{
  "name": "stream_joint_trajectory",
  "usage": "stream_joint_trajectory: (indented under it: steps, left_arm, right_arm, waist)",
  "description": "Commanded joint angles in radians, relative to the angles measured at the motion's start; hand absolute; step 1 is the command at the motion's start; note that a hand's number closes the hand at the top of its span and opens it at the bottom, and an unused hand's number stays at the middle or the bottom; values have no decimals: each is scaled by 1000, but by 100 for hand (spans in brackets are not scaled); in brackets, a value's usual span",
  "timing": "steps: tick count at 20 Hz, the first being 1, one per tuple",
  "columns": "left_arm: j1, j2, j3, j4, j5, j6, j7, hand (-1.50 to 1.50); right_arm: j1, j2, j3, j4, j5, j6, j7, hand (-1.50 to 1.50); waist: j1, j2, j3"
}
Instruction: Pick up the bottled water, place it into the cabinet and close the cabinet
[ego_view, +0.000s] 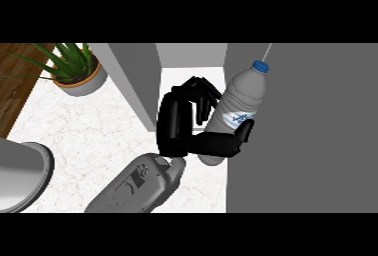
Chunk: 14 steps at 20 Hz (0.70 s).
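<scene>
I see one hand (181, 125), frame centre, fingers and thumb curled round bottled water (240, 102); long axis near upright, cap tilted upper right, beside grey cabinet (310, 140) panel.

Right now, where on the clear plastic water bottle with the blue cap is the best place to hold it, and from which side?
Around the lower body, near the label, from the view's left. The clear plastic water bottle with the blue cap stands nearly upright with a tall, round body, and a grey panel blocks its right. One black hand already wraps it there; which hand it is cannot be told.
</scene>
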Motion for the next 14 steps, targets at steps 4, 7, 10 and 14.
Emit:
stream_joint_trajectory:
  steps: [4,7,10,14]
  left_arm:
    - [-180,0,34,200,38,87,6,150]
    - [-204,0,28,267,53,59,-14,150]
    - [-185,0,83,357,43,-26,-82,150]
    - [-221,0,69,423,37,0,-75,150]
  right_arm:
    - [6,27,3,-95,-86,-1,44,-150]
    - [-46,-29,-89,-38,-136,23,45,-150]
    - [-18,-1,-56,-92,-130,12,70,-150]
    - [-68,-51,-121,-62,-215,7,120,-150]
  waist:
    - [-15,2,0]
    - [-11,3,0]
    - [-8,6,-1]
    - [-1,6,0]
